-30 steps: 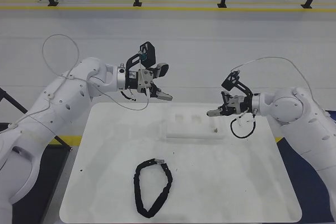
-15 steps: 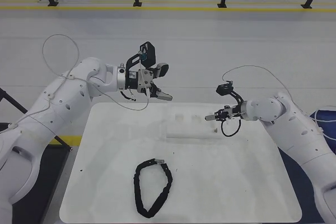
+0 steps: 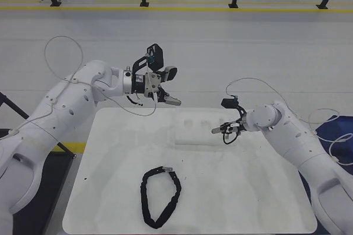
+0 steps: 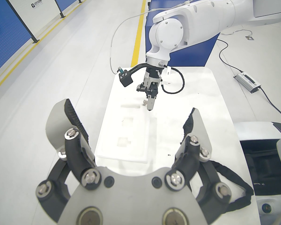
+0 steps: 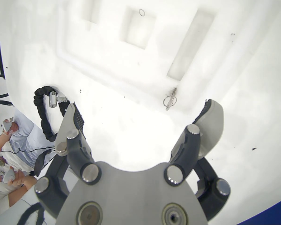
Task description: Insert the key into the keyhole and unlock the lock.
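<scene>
A black chain lock [image 3: 160, 197] lies on the white table [image 3: 253, 194] toward its front, and its silver lock cylinder [image 5: 52, 99] shows at one end of the chain. The small key [image 5: 169, 100] on a ring lies against the edge of a white foam tray [image 3: 194, 138]. My right gripper [image 5: 141, 114] hangs open just above the table, close to the key and apart from it; it sits at the tray's right end [image 3: 216, 130]. My left gripper [image 3: 170, 98] is open and holds nothing, raised over the table's back edge [image 4: 131, 120].
The foam tray [image 5: 107, 66] has several shallow recesses, and a small loose ring [image 5: 142, 12] lies at one of them. Bare table spreads between the tray and the chain and to the right of the chain.
My right gripper has moved left toward the tray's right end and turned down over the key. The left arm and the chain lock have not moved.
</scene>
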`<control>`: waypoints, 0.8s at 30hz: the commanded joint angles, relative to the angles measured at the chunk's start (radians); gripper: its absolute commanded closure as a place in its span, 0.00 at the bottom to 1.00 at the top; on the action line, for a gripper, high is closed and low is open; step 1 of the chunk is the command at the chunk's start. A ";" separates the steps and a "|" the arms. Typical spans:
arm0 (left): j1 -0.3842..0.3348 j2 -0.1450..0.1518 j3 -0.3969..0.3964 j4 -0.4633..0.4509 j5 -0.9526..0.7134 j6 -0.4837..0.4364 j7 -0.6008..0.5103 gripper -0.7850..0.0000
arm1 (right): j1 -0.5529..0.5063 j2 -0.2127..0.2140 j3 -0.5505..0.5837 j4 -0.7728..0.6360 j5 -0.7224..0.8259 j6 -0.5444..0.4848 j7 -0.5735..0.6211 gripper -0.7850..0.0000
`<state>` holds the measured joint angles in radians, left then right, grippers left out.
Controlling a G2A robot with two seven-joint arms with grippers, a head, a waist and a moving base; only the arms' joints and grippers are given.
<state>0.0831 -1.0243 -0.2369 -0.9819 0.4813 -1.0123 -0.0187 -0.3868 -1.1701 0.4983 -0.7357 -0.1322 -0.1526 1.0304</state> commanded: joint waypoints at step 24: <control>0.000 0.000 0.000 0.000 0.000 0.000 0.000 0.00 | -0.009 -0.031 -0.020 0.006 -0.086 0.149 -0.031 0.00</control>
<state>0.0831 -1.0243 -0.2369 -0.9819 0.4813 -1.0123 -0.0187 -0.3961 -1.2011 0.4800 -0.7142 -0.1977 -0.0326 0.9980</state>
